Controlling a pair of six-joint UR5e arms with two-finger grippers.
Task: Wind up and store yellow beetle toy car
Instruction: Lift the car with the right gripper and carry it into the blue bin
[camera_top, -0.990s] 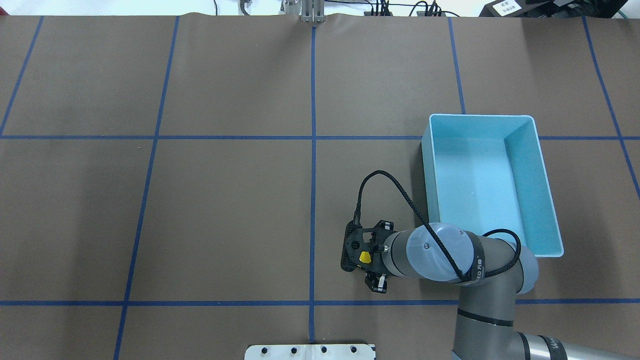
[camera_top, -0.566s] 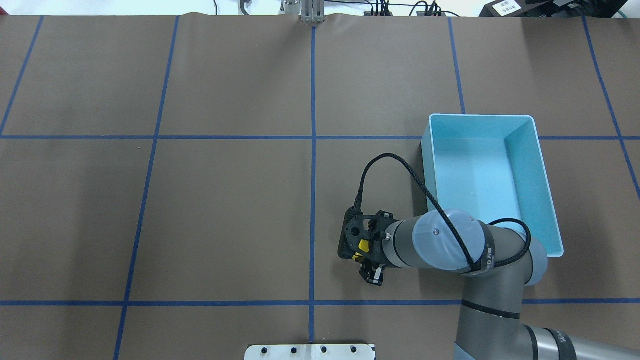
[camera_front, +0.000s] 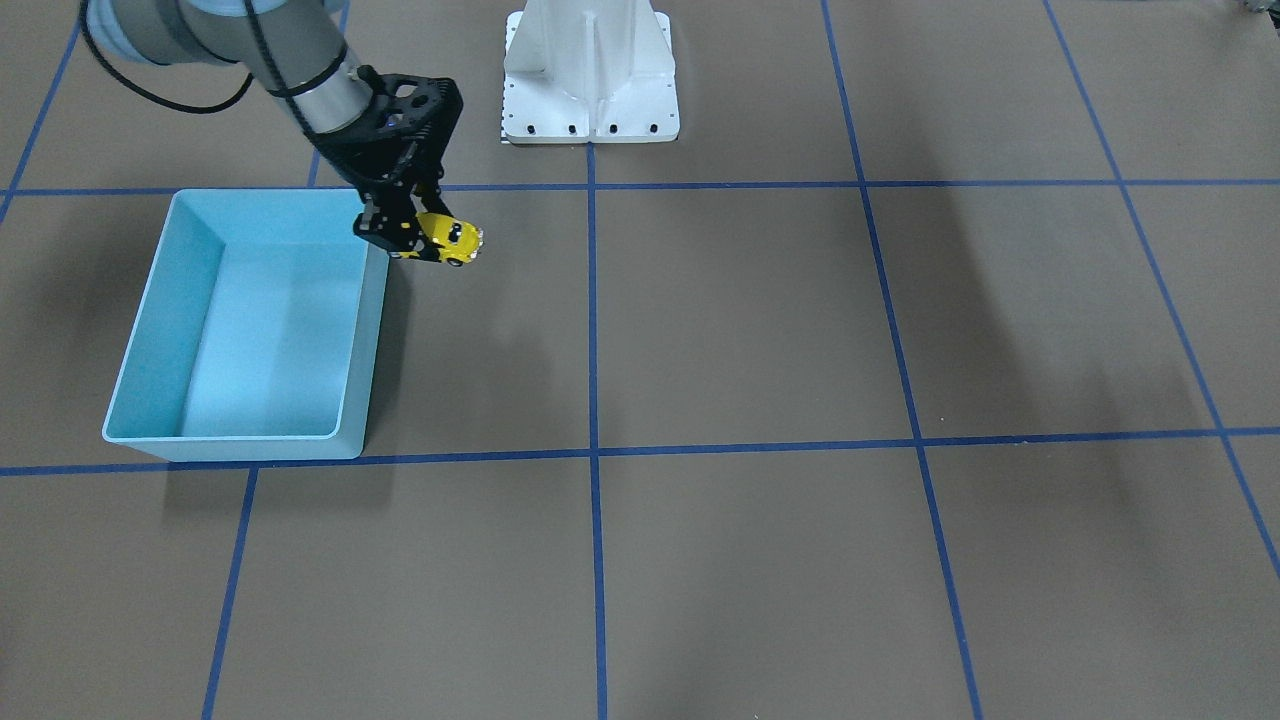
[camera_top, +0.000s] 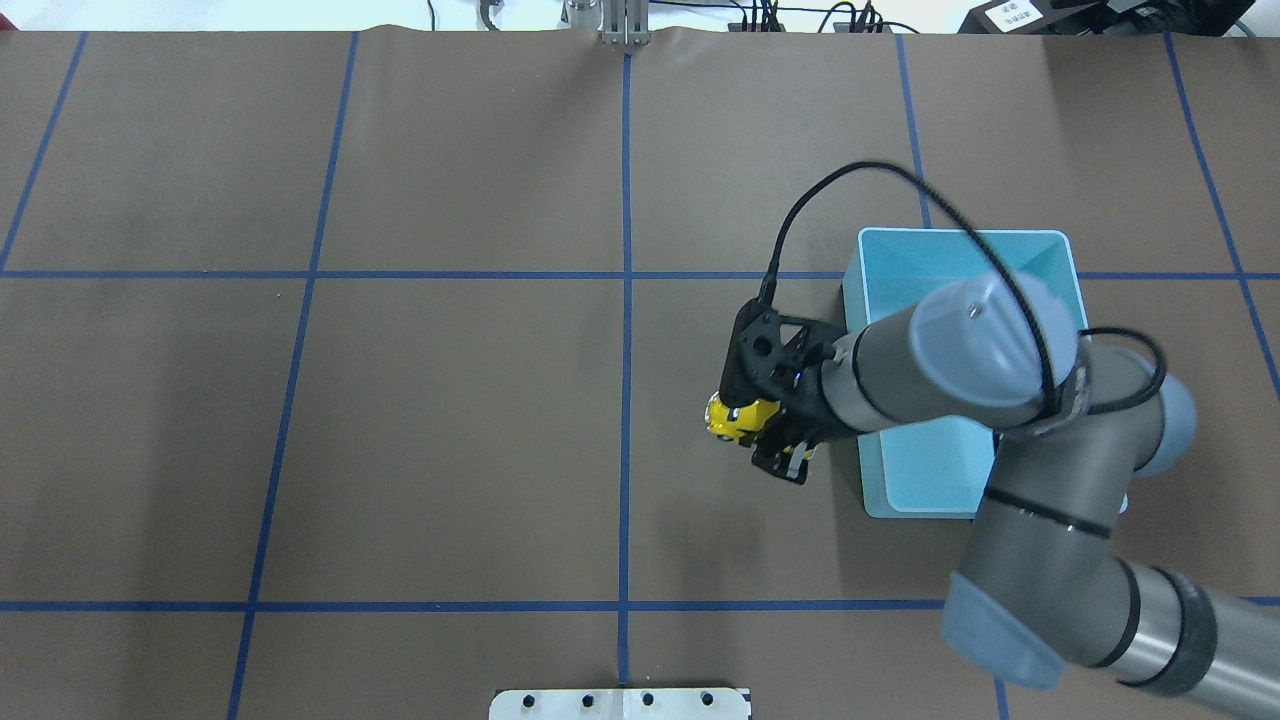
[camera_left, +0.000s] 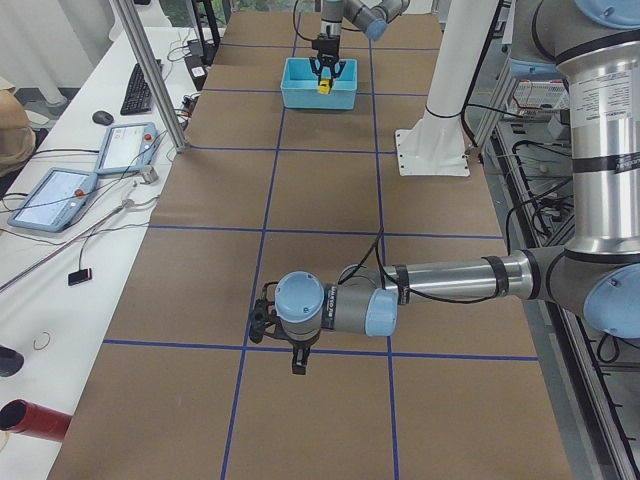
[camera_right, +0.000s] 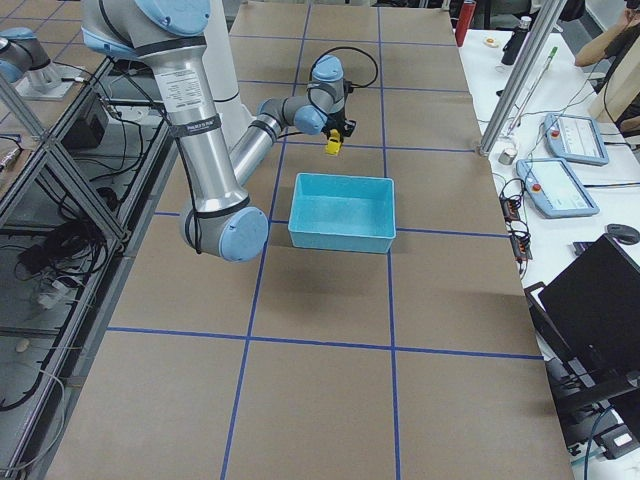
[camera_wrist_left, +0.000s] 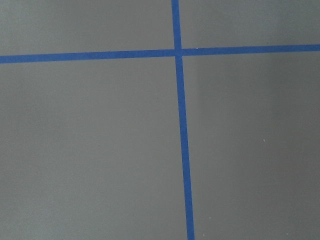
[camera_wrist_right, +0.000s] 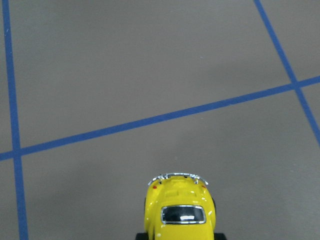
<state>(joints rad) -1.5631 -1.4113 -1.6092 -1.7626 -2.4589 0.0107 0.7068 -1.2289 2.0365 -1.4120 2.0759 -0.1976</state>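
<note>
The yellow beetle toy car (camera_top: 735, 418) is held in my right gripper (camera_top: 752, 427), which is shut on it and holds it above the table, just left of the blue bin (camera_top: 960, 235). In the front-facing view the car (camera_front: 452, 240) hangs tilted at the bin's near-robot corner (camera_front: 375, 215). The right wrist view shows the car's rear (camera_wrist_right: 181, 212) above bare table. My left gripper (camera_left: 297, 355) shows only in the exterior left view, low over the table at the other end; I cannot tell if it is open or shut.
The bin has nothing in it (camera_front: 270, 340). The white robot base (camera_front: 590, 70) stands at the table's robot side. Blue tape lines (camera_top: 626, 300) cross the brown table cover. The left wrist view shows only the table and a tape crossing (camera_wrist_left: 178, 51).
My right gripper closed on the car, lifted it off the table and carried it away from the robot, alongside the bin's left wall.
</note>
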